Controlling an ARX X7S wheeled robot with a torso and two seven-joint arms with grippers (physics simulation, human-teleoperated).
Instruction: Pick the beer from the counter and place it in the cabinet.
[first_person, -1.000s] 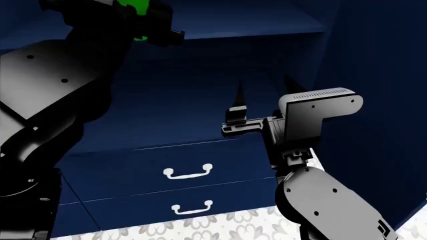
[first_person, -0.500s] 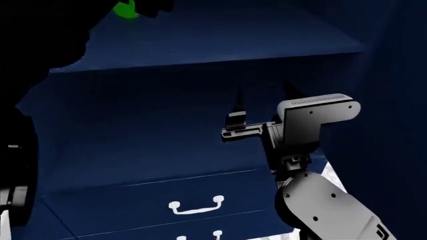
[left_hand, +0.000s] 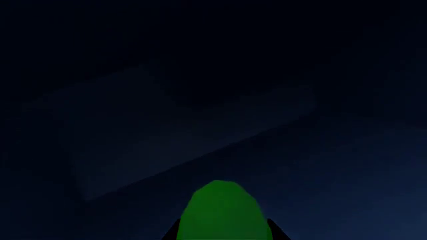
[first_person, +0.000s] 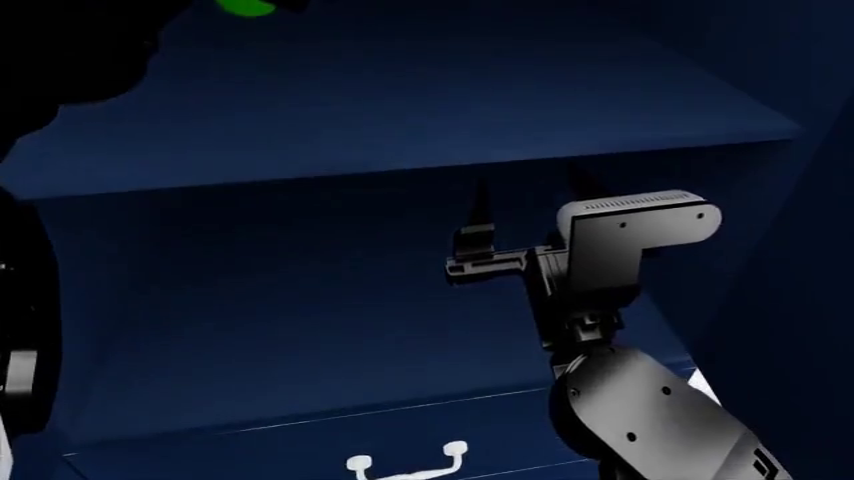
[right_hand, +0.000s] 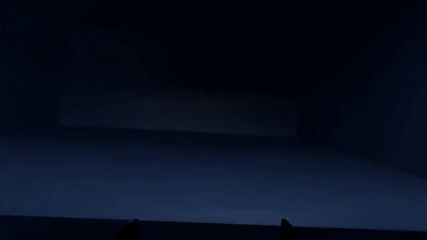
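Note:
The beer (left_hand: 220, 210) is a bright green bottle, and in the left wrist view its rounded end fills the gap between my left gripper's (left_hand: 223, 231) dark fingers (left_hand: 275, 231), which are shut on it. In the head view only a green sliver of the beer (first_person: 247, 6) shows at the top edge, above the cabinet's navy shelf (first_person: 400, 110). The left wrist camera faces the dim inside of the cabinet (left_hand: 200, 115). My right gripper (first_person: 527, 195) stands open and empty just below the shelf's front edge, pointing into the cabinet (right_hand: 200, 170). The counter is out of view.
A drawer with a white curved handle (first_person: 407, 464) lies below the open compartment. The cabinet's navy side wall (first_person: 801, 250) rises close on the right of my right arm. My dark left arm (first_person: 27, 250) fills the left edge.
The head view has risen: the drawers sank toward the bottom edge and the shelf came fully into sight. The green bottle slid to the top edge. The right gripper kept its pose.

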